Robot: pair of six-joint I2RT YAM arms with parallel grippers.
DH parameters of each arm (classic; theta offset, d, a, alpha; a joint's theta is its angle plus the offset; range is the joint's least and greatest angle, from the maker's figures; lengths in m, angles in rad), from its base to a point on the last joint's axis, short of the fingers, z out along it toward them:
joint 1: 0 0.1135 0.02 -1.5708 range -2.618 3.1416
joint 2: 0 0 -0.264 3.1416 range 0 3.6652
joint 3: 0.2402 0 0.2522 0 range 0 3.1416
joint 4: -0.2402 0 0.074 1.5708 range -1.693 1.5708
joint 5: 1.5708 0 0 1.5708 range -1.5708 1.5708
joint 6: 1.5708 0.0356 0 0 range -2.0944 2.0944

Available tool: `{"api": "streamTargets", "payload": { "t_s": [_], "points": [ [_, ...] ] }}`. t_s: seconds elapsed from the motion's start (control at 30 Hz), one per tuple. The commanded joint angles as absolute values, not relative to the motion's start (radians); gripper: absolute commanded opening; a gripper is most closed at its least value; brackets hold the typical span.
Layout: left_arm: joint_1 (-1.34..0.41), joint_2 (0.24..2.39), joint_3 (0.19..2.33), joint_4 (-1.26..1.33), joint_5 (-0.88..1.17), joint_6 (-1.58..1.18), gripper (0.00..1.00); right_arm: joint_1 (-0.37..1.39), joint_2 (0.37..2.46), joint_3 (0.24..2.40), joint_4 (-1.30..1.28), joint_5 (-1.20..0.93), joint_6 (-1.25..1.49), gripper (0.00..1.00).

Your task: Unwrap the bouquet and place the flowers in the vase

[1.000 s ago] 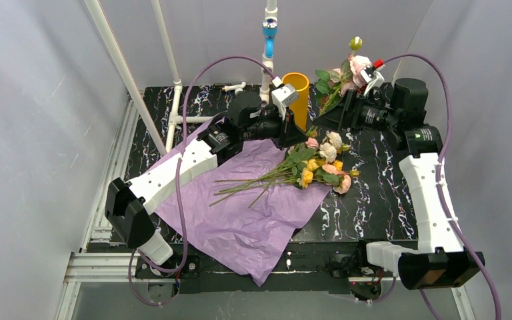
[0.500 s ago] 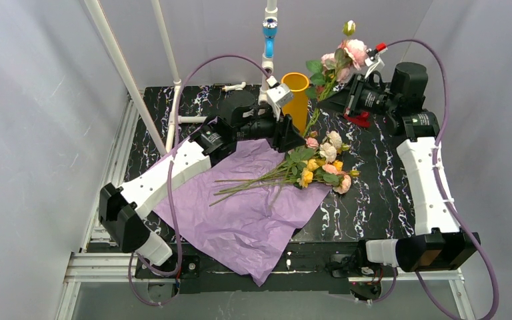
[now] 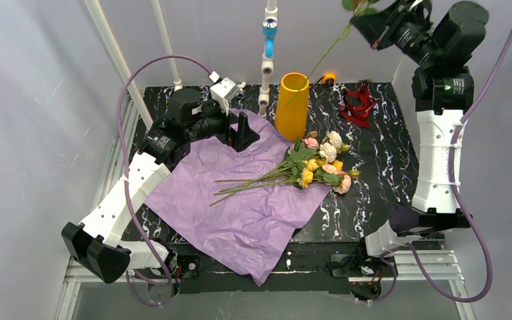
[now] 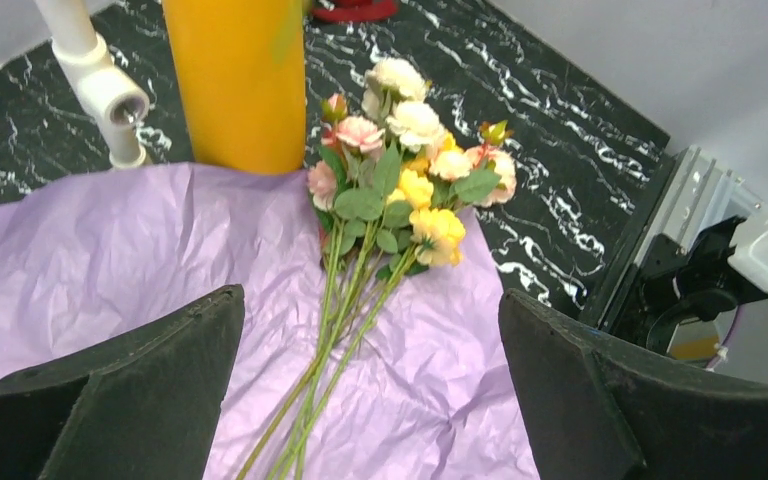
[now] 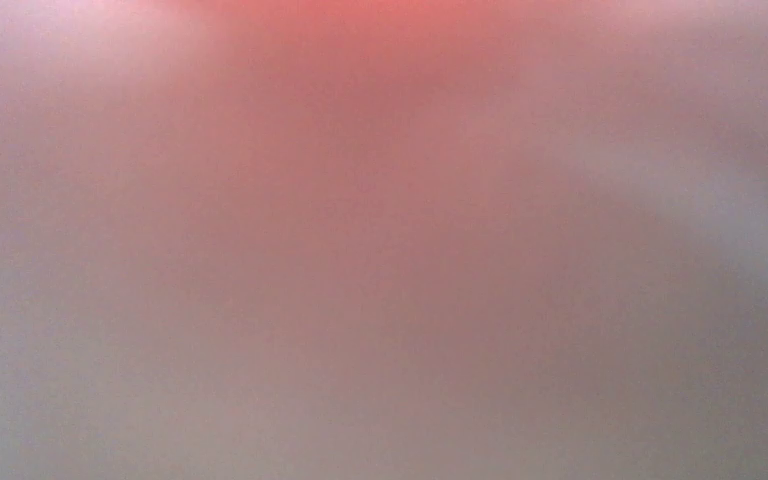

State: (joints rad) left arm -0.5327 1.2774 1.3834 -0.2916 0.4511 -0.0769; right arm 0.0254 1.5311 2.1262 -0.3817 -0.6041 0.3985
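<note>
The mustard-yellow vase [image 3: 292,107] [image 4: 235,80] stands upright at the back of the table. In front of it a bunch of pink, yellow and cream flowers [image 3: 313,163] [image 4: 400,160] lies unwrapped on the spread lilac paper [image 3: 240,207] [image 4: 110,260]. My left gripper [image 3: 241,132] [image 4: 368,300] is open and empty over the paper, left of the vase. The right gripper [image 3: 377,20] is raised to the top edge of the overhead view, shut on a thin green flower stem [image 3: 327,53] that slants down toward the vase mouth. Its blooms are cut off by the frame. The right wrist view is a pink-grey blur.
The dark red ribbon [image 3: 357,105] lies loose right of the vase. A white pipe with a blue section [image 3: 269,40] rises just behind the vase, and more white pipes [image 3: 173,87] stand at the back left. Grey curtain walls close in the table.
The right arm has lifted its flower from beside the vase high above it. The left gripper has opened and drawn back leftward from the vase.
</note>
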Motion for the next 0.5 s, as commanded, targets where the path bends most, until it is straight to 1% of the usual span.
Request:
{"api": "streamTargets", "payload": {
  "t_s": [0.0,0.23,0.37,0.47],
  "points": [
    [-0.525,1.223,1.343,-0.386,0.407,-0.03,0.98,0.012,1.607,2.351,-0.315,-0.503,0.359,0.01],
    [-0.518,1.199,1.299,-0.362,0.401,-0.025,0.98,0.009,1.612,2.386,-0.255,-0.463,0.381,0.01],
    [-0.518,1.181,1.252,-0.292,0.392,-0.01,0.98,0.009,1.638,2.394,-0.258,-0.473,0.369,0.01],
    [-0.518,1.191,1.254,-0.287,0.378,-0.006,0.98,0.009,1.657,2.384,-0.268,-0.493,0.359,0.01]
  ]
}}
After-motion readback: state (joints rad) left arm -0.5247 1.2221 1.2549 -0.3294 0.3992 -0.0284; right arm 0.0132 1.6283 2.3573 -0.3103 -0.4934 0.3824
